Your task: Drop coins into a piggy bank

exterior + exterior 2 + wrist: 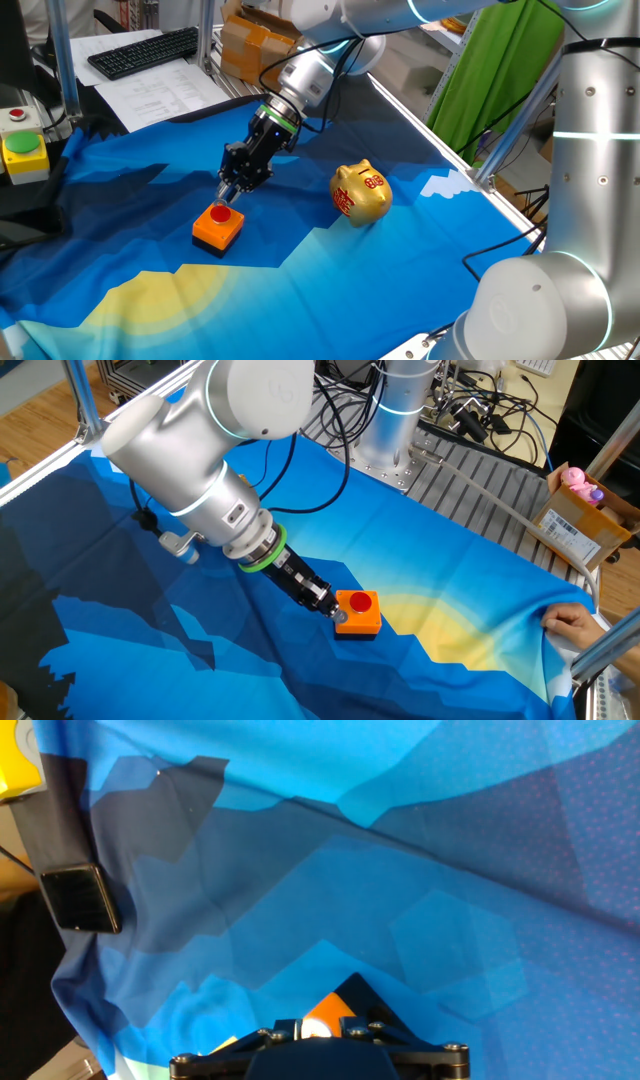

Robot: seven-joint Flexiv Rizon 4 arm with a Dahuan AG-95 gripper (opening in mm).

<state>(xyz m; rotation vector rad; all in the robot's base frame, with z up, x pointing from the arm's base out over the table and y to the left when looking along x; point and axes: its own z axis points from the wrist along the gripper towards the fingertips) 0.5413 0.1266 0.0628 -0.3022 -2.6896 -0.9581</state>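
- Emergency stop box (pixel 24 150): yellow with a green button, far to the left of my gripper, parked off the work cloth.
- Orange block (pixel 218 227): red top, directly under my gripper; I judge it to be a push-button box.
- Gripper (pixel 226 194): fingertips at the block's red top; they are clenched on a silver coin.
- Blue cloth (pixel 300 290): spread beneath everything as the work surface.
- Piggy bank (pixel 360 193): gold, upright, well apart to the gripper's right, untouched, awaiting coins.
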